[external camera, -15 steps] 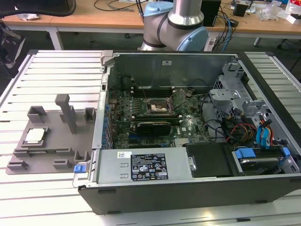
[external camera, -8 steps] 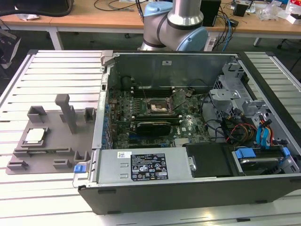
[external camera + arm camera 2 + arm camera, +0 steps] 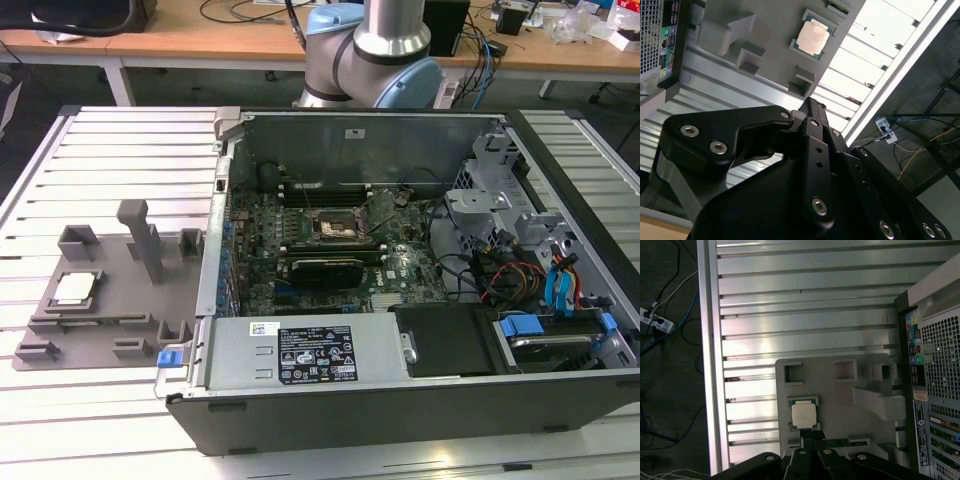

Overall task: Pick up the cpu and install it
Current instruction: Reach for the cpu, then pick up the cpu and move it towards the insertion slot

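Black two-finger gripper, jaws drawn together and holding nothing, hangs over the grey plastic tray. The small square silver-topped cpu lies flat in a recess of that tray, well apart from the gripper. Beside the tray stands the open black computer case. Descending with jaws together could strike or skid the chip rather than grip it.

grey tray — beside an open computer case.

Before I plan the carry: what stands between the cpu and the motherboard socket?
Exterior view: the grey tray's tall post and the computer case's side wall, between cpu and socket.
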Controlling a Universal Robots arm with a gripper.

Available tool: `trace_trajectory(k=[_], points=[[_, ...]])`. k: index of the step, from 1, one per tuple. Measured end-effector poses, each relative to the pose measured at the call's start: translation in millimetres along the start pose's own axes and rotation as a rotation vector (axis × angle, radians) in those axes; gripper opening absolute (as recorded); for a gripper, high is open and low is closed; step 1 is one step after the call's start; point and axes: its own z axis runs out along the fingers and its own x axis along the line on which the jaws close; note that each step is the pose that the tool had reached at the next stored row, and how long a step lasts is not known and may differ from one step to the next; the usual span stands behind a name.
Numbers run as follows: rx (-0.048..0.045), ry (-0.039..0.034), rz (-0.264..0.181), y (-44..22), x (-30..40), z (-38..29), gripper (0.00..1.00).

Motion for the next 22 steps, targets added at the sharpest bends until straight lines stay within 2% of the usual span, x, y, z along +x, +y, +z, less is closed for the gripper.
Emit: trace_trajectory(k=[4, 19, 20, 22], points=[[0.0, 0.0001, 0.0, -0.2, 2.0, 0.3, 0.11], [0.0, 0.0, 0.0, -0.2, 2.4, 0.3, 0.11], [0.0, 0.0, 0.0, -0.2, 2.4, 0.3, 0.11], [0.0, -0.0001, 0.0, -0.3, 2.5, 0.4, 0.24]])
